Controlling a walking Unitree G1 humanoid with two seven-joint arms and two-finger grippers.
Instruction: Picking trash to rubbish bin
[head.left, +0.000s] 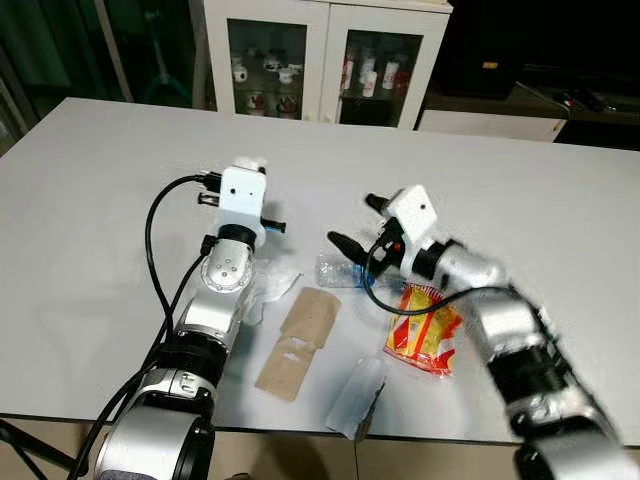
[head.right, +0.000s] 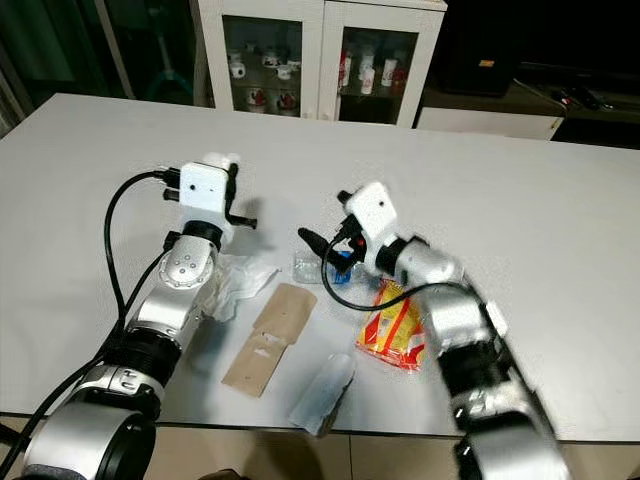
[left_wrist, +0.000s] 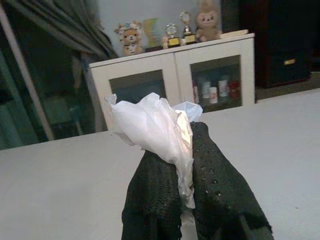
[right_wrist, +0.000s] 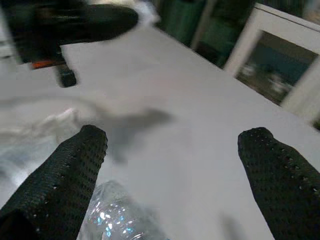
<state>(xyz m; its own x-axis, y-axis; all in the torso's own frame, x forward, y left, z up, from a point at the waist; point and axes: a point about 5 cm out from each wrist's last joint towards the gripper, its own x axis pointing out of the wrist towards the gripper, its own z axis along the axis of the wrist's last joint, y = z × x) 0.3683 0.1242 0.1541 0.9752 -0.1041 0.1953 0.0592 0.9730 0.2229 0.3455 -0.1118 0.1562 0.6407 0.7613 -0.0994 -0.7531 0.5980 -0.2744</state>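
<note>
While the crushed clear plastic bottle (head.left: 338, 270) lies on the white table (head.left: 100, 200) near its middle, it is the item the next grasp most likely concerns. It rests on its side, its long axis running roughly across the robot's front. The right gripper (head.left: 352, 224) is directly above and just beside it, fingers spread wide. In the right wrist view the bottle (right_wrist: 120, 215) sits low between the two fingertips (right_wrist: 75, 165), closer to one finger than the other, so it lies ahead of and below the tool, not yet enclosed. The right arm is clearly the nearer one.

The left gripper (left_wrist: 185, 185) is pressed together on a wad of crumpled white plastic (left_wrist: 155, 125), which stands out above the fingertips in the left wrist view. This gripper is raised off the table.

Other trash lies around the bottle:
- A red and yellow snack wrapper (head.left: 425, 338) lies just beside it, under the right forearm.
- A folded brown cardboard piece (head.left: 300, 340) lies toward the front edge.
- A clear plastic sleeve (head.left: 355, 395) lies at the front edge.
- More crumpled white film (head.left: 272, 285) lies beside the left arm.

A white glass-door cabinet (head.left: 325, 60) stands behind the table.

Judgement: the right gripper needs to descend and centre its fingers across the bottle's short dimension before closing.
</note>
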